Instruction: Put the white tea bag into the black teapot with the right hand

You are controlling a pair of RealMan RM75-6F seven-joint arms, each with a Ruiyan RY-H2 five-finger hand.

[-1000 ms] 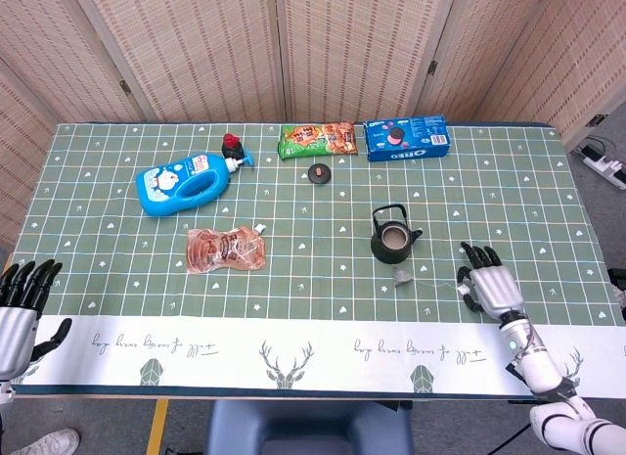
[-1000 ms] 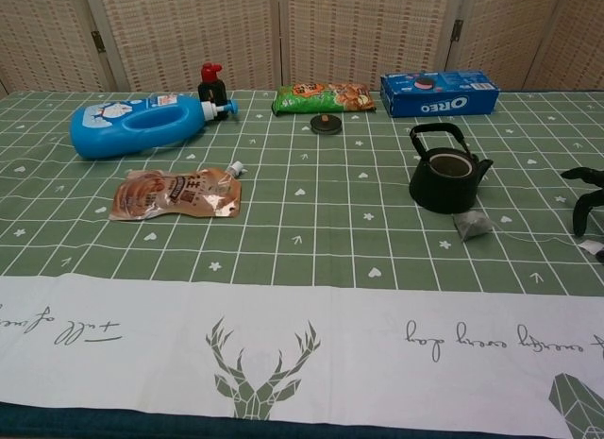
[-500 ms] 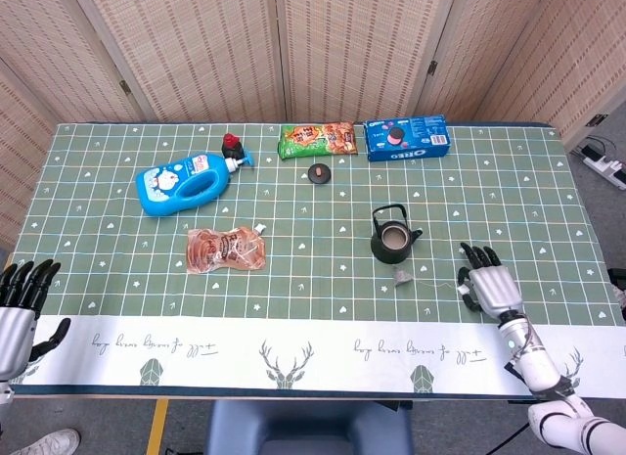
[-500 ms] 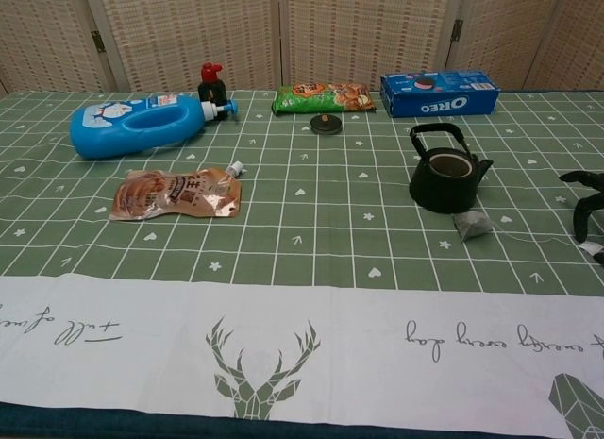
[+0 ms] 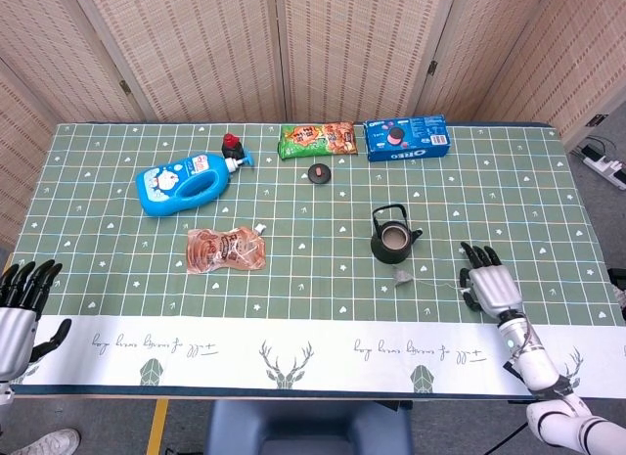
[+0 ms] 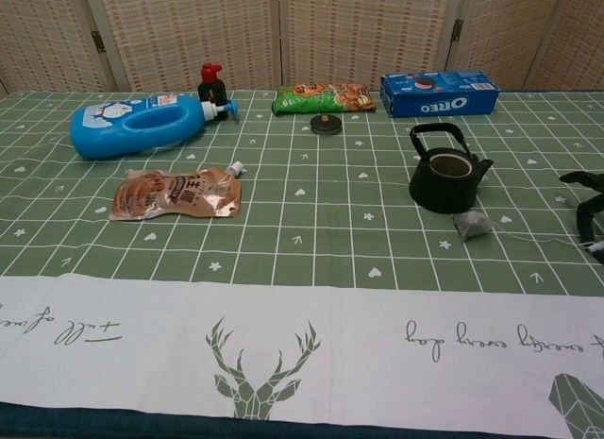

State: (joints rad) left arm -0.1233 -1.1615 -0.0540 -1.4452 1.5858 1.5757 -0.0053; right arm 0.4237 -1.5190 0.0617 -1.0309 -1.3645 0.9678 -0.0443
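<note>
The right hand (image 5: 488, 287) lies palm-down near the table's front edge with its dark thumb and index finger pinching a small paper tag (image 5: 463, 290), its thin string (image 5: 435, 282) running across bare cloth to the white tea bag (image 5: 403, 276). Just beyond the bag stands the black teapot (image 5: 392, 236), lid off, well inside the green tablecloth (image 5: 323, 230). The left hand (image 5: 18, 303) hangs spread and unladen off the far front corner.
</note>
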